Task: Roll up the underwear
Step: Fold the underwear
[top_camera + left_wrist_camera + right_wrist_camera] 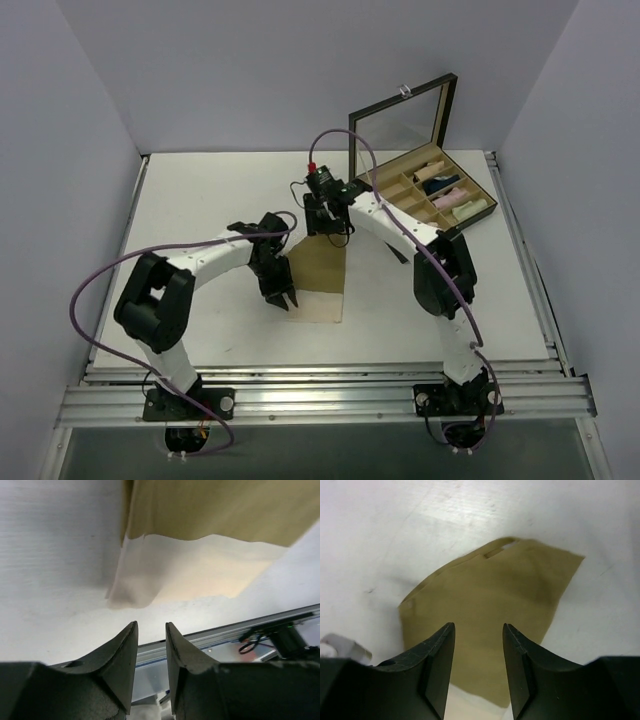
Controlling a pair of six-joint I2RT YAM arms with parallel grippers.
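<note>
The tan-beige underwear (318,278) lies flat on the white table between the arms, its paler band (318,308) at the near end. In the left wrist view the band (190,575) lies beyond the fingers. In the right wrist view the tan cloth (490,605) spreads under the fingers. My left gripper (284,297) is open and empty, just left of the band (151,630). My right gripper (333,232) is open and empty above the cloth's far end (479,630). The white and pink underwear is not in view on the table.
An open dark box (440,200) with a glass lid stands at the back right, its compartments holding rolled cloths, among them navy, pink and pale green ones. Aluminium rails (330,395) run along the near table edge. Grey walls enclose the sides.
</note>
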